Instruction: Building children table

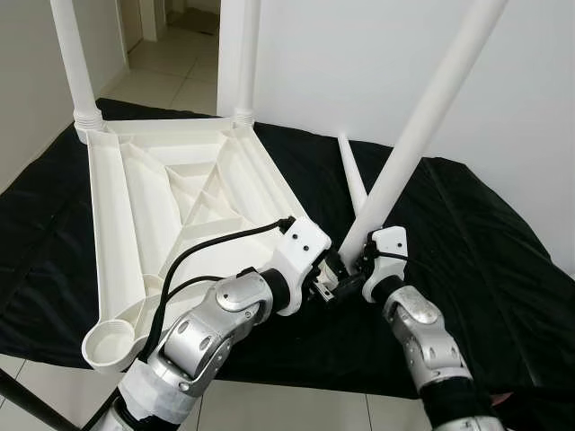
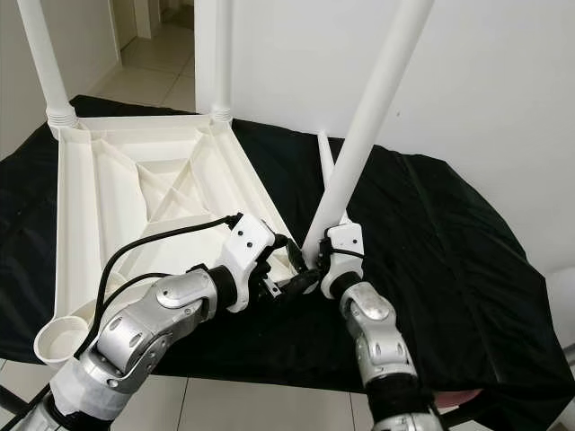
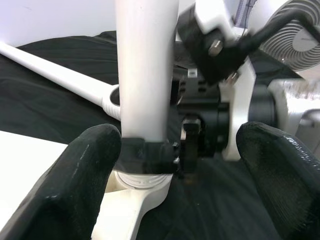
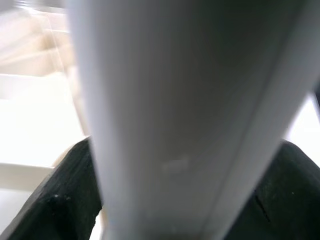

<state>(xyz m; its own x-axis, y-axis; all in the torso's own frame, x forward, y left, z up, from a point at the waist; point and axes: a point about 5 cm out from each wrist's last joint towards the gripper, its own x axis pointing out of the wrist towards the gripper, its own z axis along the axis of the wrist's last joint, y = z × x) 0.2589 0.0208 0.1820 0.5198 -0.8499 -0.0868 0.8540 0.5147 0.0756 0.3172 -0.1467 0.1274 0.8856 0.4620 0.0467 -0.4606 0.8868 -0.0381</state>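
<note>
Left eye view: upside-down white tabletop [image 1: 171, 224] on a black cloth [image 1: 467, 251], two legs already upright at its far corners. Right gripper [image 1: 352, 266] clamped on the foot of a slanted table leg [image 1: 422, 126] at the tabletop's near right corner; left gripper [image 1: 325, 285] just beside that foot. Loose leg [image 1: 353, 175] flat on the cloth behind.

Right eye view: same scene, empty round socket [image 2: 61, 341] at the near left corner.

Left wrist view: left fingers [image 3: 82, 175] spread wide, clear of the leg between them.

Right wrist view: leg pinched between black fingers [image 4: 55, 200]. No readable writing anywhere.
</note>
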